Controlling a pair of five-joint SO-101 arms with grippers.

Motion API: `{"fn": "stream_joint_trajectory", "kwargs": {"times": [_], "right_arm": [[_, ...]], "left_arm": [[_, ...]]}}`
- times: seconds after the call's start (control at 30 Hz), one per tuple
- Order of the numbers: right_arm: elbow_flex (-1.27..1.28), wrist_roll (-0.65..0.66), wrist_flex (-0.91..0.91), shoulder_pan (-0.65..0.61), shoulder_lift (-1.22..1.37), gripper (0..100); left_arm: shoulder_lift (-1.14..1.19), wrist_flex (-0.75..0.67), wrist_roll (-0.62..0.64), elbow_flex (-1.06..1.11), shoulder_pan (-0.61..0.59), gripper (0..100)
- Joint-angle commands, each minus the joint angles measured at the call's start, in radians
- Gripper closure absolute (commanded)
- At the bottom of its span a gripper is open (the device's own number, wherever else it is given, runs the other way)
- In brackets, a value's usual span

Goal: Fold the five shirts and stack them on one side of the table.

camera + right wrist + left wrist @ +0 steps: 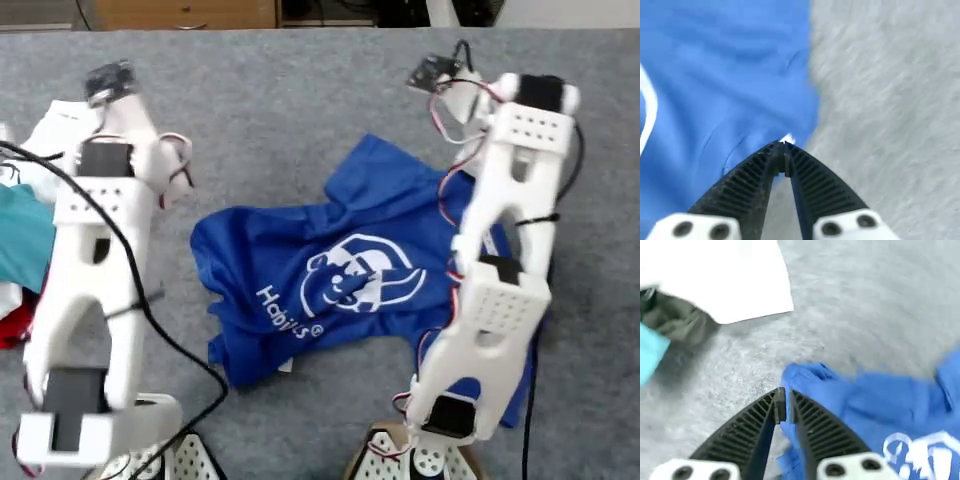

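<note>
Left jaws: closed to a hairline gap, tips in the air near one corner of the blue shirt [880,400]. Blue cloth shows beyond and below the ribbed faces, so judged neither pinched nor touched. No corner hold: the jaws are moving empty above the tabletop.

Left arm [90,260]: stands along the left side of the tabletop [280,110], between the side heap and the blue shirt.

Side heap, far left edge: teal cloth [20,240], white cloth [60,125] and a scrap of red cloth [10,325]. All bunched together, none neatly folded. Judged to be other shirts of the five, kept aside so the middle is free for working.

Blue shirt, high view: centre of the tabletop, printed side up, spread out but rumpled. One sleeve points toward the far side, and the near hem is rolled under. Its right part runs beneath the right arm [500,250]. No fold made yet; laid flat because a fold needs it open.

Right jaws: closed, tips in the air over a straight side edge of the blue shirt, where blue meets grey tabletop. A white fleck sits at the tips, identity unclear. The blue cloth lies below the jaws, so judged not gripped. No matching hold on the edge opposite the left jaws: these too are moving empty above the shirt.
</note>
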Motion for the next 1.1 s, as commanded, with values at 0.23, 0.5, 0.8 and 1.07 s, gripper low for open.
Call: {"fn": "stream_joint_trajectory", "kwargs": {"times": [0.23,0.5,0.8,1.07], "right_arm": [[-0.331,-0.164,-0.209,-0.058,0.262,93.8],[-0.538,-0.276,-0.316,-0.159,0.509,79.3],[-0.647,-0.368,-0.485,-0.185,0.621,79.3],[-0.704,-0.364,-0.379,-0.211,0.619,79.3]], "left_arm": [[0.271,-0.041,0.261,-0.129,0.035,80],[0.469,-0.037,0.281,-0.201,0.048,80],[0.533,-0.074,0.278,-0.193,0.049,80],[0.535,-0.183,0.275,-0.1,0.048,80]]}}
